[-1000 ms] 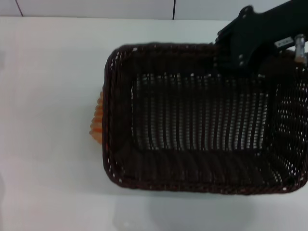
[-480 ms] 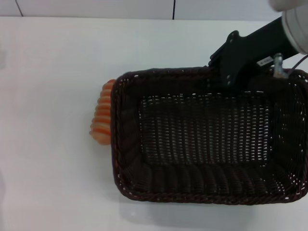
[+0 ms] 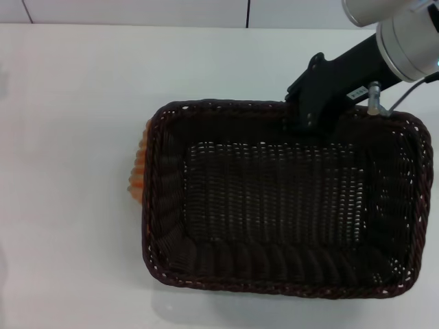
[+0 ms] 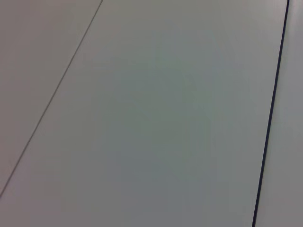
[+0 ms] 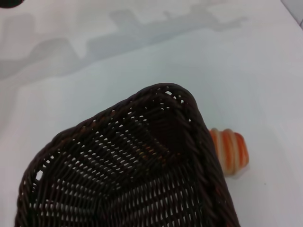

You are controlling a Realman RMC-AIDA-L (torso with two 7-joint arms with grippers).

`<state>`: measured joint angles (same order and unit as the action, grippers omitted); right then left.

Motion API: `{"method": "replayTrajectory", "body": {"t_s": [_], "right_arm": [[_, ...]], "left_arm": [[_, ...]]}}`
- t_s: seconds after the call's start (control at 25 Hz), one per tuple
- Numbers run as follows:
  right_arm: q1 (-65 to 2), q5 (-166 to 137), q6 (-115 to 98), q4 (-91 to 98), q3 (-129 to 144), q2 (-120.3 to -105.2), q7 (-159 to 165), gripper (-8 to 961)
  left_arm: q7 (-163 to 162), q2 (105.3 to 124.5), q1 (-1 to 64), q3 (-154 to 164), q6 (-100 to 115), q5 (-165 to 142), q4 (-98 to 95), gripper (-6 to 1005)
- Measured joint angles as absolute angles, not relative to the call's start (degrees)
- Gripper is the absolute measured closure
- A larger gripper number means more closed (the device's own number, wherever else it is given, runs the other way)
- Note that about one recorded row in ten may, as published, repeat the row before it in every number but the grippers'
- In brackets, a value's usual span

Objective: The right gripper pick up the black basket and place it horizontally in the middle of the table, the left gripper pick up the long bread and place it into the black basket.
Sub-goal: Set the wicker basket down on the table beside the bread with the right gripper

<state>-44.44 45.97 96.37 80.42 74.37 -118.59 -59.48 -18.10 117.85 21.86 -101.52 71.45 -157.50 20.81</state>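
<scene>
The black basket (image 3: 162, 205) is a large dark woven rectangle with its long side across the white table (image 3: 68, 137). The right gripper (image 3: 302, 115) is shut on the basket's far rim, right of its middle. The right wrist view shows a corner of the basket (image 5: 142, 165). The long bread (image 3: 136, 175), orange and cream striped, lies on the table below the held-up basket's left edge, mostly hidden by the rim. Its end also shows in the right wrist view (image 5: 229, 149). The left gripper is out of view.
A wall with panel seams (image 3: 247, 12) runs behind the table's far edge. The left wrist view shows only a plain grey surface with thin dark seams (image 4: 272, 113). Bare tabletop lies left of the bread and in front of the basket.
The basket, held by the right gripper, looks smaller than a second ago, as if lower. In the last half second it shifted left, covering more of the bread.
</scene>
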Motion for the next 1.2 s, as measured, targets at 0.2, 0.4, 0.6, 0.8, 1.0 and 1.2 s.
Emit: {"method": "replayTrajectory", "body": {"t_s": [0.2,0.4,0.6,0.8,1.0,1.2], "right_arm": [[-46.1,46.1,96.0,79.5,74.5,-118.65,-58.5,703],[-47.5,45.7,95.9,78.2,75.2,-118.59,-58.0,696],[-48.1,44.8,95.8,77.7,76.4,-118.56,-57.1,689],[-47.8,44.1,96.3,78.3,76.6,-118.56,-56.1,682],[-47.5,43.8,97.0,78.8,76.6,-118.55,-55.9,675],[-47.5,43.4,97.3,79.5,76.6,-118.48,-55.9,668]], "left_arm": [[-18.1,117.85,21.7,-101.5,71.4,-157.5,20.8,198],[-18.1,117.85,21.6,-101.5,71.5,-157.3,20.7,198],[-18.1,117.86,21.5,-101.5,71.5,-157.2,20.7,198],[-18.1,117.86,21.5,-101.5,71.5,-157.2,20.7,198],[-18.3,117.86,21.3,-101.5,71.6,-157.2,20.7,198],[-18.6,117.88,21.3,-101.5,71.7,-157.3,20.7,198]]}}
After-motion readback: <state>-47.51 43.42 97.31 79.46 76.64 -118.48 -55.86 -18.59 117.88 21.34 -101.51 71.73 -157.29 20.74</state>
